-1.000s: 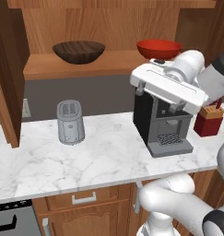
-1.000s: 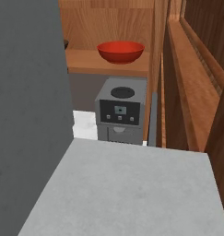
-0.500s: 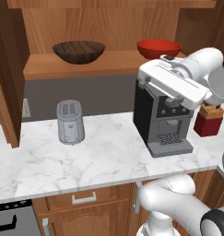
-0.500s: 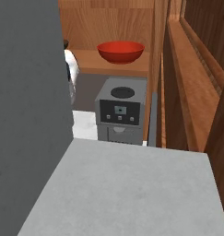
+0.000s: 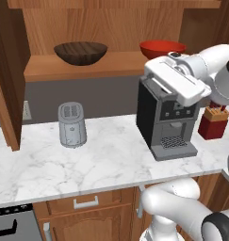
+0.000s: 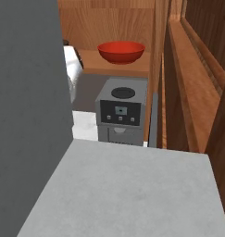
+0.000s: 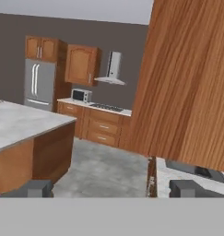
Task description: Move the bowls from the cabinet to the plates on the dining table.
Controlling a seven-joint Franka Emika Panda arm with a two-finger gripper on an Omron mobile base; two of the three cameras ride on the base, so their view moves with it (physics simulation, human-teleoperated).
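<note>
The cabinet [image 5: 116, 28] stands open above the counter. On its shelf sit the dark brown wood-grained bowl [image 5: 81, 52] at the left and the glossy red bowl [image 5: 162, 48] [image 6: 121, 52] at the right. My arm's white hand [image 5: 175, 82] hovers in front of the shelf, just below and before the red bowl, over the coffee machine. In the hand view my gripper [image 7: 111, 189] is open, its fingertips [image 7: 36, 188] wide apart with nothing between them. That view looks across the room to the dining table [image 7: 26, 122]. The plates are out of view.
A black coffee machine [image 5: 165, 120] [image 6: 121, 113] stands under the red bowl, a silver toaster [image 5: 71, 124] left of it, and a red knife block [image 5: 214, 123] at the right. The open cabinet doors [image 5: 7, 75] [image 7: 191, 83] flank the shelf. A grey block [image 6: 26, 92] hides the left of the right base view.
The arm has swung slightly right and up; the hand stays over the coffee machine and now shows in the right base view. The bowls have not moved.
</note>
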